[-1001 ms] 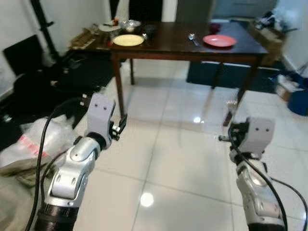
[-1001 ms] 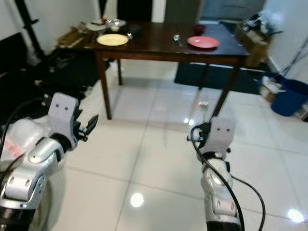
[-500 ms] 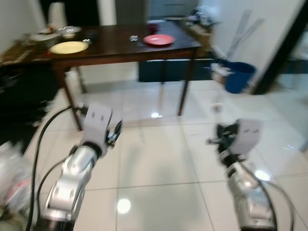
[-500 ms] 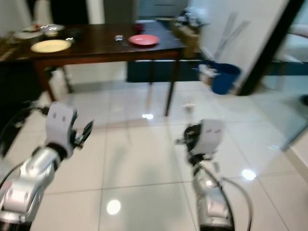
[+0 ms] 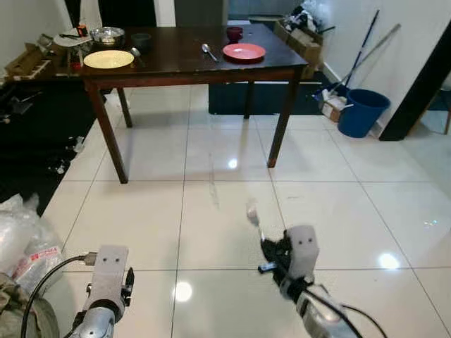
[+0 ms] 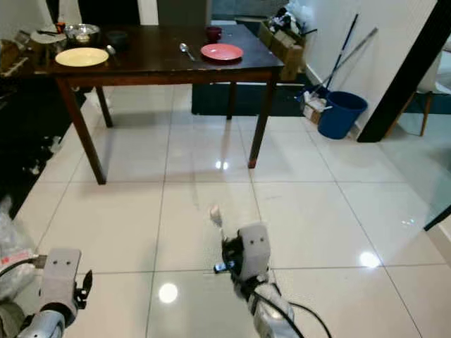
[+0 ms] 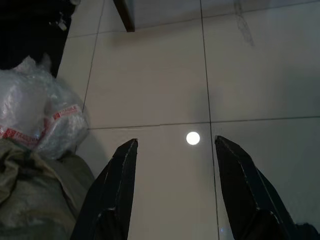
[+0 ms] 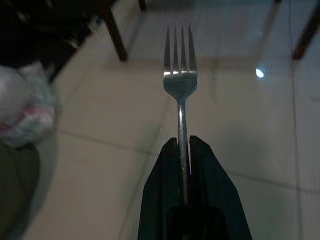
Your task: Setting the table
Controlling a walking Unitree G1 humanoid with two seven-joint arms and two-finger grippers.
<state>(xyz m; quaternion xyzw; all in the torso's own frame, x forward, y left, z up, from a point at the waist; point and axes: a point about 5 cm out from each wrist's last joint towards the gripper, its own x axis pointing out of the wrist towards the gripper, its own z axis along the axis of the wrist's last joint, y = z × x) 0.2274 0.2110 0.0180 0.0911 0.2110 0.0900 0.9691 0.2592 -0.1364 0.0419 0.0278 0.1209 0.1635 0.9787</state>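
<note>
right pincer point(image 8: 182, 150) pinched a fork point(image 8: 180, 85) nearly level over floor; left pincer point(image 7: 175, 150) spread, empty; tabletop point(image 5: 176, 60) well ahead w/ plates.

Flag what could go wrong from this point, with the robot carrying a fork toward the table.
The right claw pinches the fork only by the rear end of its thin handle, so it may tilt or slip while walking. The table is still far off across glossy tiles. Near the yellow plate stand a spoon and bowls; a lowered fork could knock them.
</note>
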